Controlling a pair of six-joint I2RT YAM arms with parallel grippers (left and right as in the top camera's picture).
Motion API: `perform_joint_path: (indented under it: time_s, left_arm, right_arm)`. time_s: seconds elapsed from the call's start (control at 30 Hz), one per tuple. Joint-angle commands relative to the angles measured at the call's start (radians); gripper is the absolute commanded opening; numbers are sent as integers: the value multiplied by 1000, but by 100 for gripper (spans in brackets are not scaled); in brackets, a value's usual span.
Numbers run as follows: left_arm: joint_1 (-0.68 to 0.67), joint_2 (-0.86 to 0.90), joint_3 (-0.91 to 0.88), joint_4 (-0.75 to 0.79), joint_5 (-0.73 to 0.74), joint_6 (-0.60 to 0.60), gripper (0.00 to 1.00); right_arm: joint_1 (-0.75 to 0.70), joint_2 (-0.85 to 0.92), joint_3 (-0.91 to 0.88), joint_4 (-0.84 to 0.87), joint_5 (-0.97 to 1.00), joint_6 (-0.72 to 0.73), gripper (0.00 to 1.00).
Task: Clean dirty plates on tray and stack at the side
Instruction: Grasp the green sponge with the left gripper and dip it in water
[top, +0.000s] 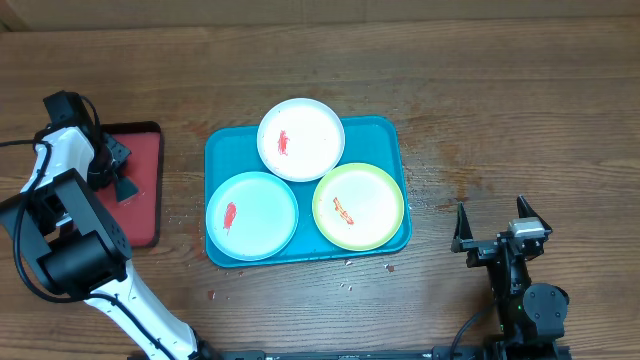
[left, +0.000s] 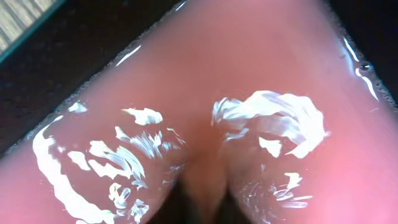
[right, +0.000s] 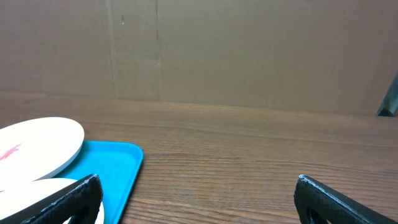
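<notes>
right tool (top: 492, 218) spread; left tool (top: 120, 178) nearly closed; all three dirty plates (top: 300, 140) lie smeared on tray (top: 222, 150), none stacked.

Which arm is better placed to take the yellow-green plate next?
Probably right. The right hand, open, sits beside the tray, nearest the yellow-green plate; the left hand is over the red tray, farther off.

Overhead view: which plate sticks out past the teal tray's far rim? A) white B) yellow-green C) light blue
A: the white plate overhangs the far rim of the teal tray, while the light blue plate and the yellow-green plate sit toward its near side.
</notes>
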Motion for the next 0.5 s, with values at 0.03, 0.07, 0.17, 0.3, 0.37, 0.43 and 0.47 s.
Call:
perform_joint_path:
  time_s: [0.03,0.07,0.17,0.3,0.37,0.43,0.47]
  left_arm:
    - [0,55,-7,-50,-7,-2,18]
    - [0,55,-7,-68,-7,-2,47]
    - [0,55,-7,-130,10,-2,100]
    - [0,55,-7,-223,107,0,100]
    - [0,55,-7,-263,145,3,100]
    - [0,55,-7,-290,157,2,98]
    - [0,55,-7,-298,157,3,92]
  right_arm:
    - [-2,-9,-10,6,6,0,100]
    - [-2,-9,-10,6,7,0,100]
    - [-2,-9,-10,6,6,0,100]
    - [-2,-9,-10,6,6,0,100]
    - [-2,-9,-10,6,7,0,100]
    - [-2,-9,-10,6,7,0,100]
    - [-2,-9,-10,6,6,0,100]
